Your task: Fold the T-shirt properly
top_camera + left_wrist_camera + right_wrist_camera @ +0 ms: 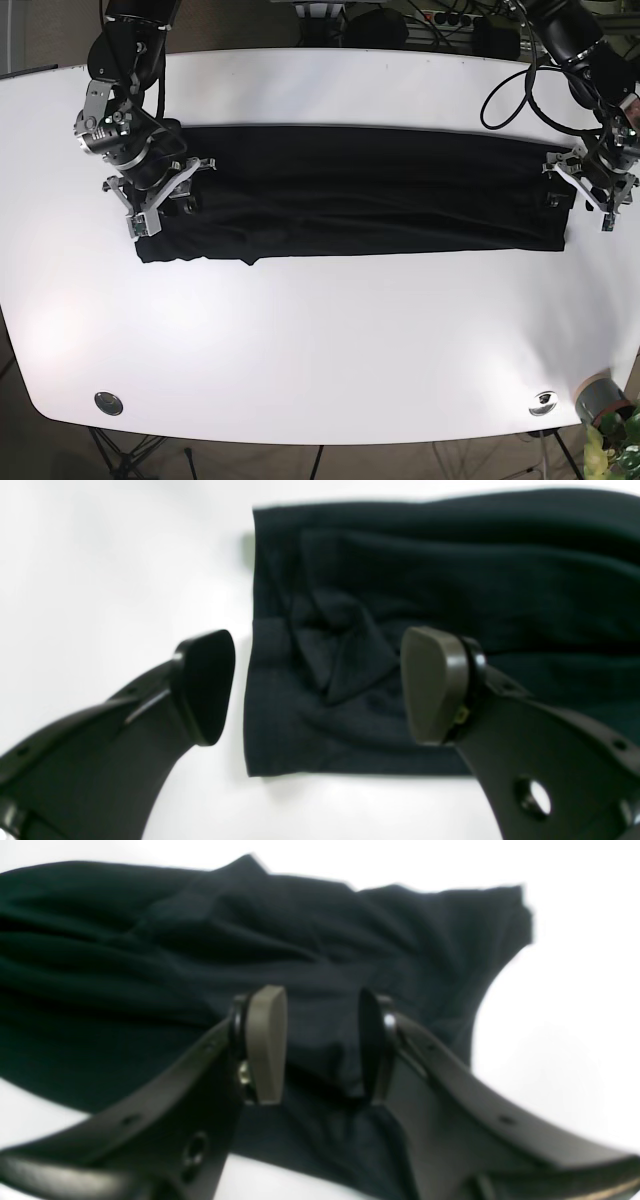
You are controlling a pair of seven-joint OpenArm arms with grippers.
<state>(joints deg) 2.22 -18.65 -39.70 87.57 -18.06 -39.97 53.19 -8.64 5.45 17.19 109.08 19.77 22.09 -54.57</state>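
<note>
**T-shirt folded to a long band, both arms at its ends**

We see the dark T-shirt point(350, 200) lying on the white table point(320, 340) as a long horizontal band, its sides already folded inward. In the base view it runs from near the table's left side almost to the right edge. The long far edge is straight; the near edge is less even, with a small bump of cloth left of centre.

Right gripper point(322, 1045): we see it over the band's left end in the base view, above the cloth. In the right wrist view its jaws stand apart with a clear gap between the pads. Rumpled fabric lies in and behind that gap; we cannot tell whether the pads touch it. A sleeve-like flap point(495, 925) sticks out beyond the gripper toward bare table.

Left gripper point(317, 685): we see it at the band's opposite end, on the right of the base view. Its jaws are spread wide. One pad hangs over bare table just beside the cloth's short edge, the other over the fabric. Between them lies a puckered crease point(340, 650). Nothing is gripped.

Wrist views are slightly blurred.

A round metal fitting point(108, 403) sits near the table's front left corner, another point(543, 402) near the front right.
</note>
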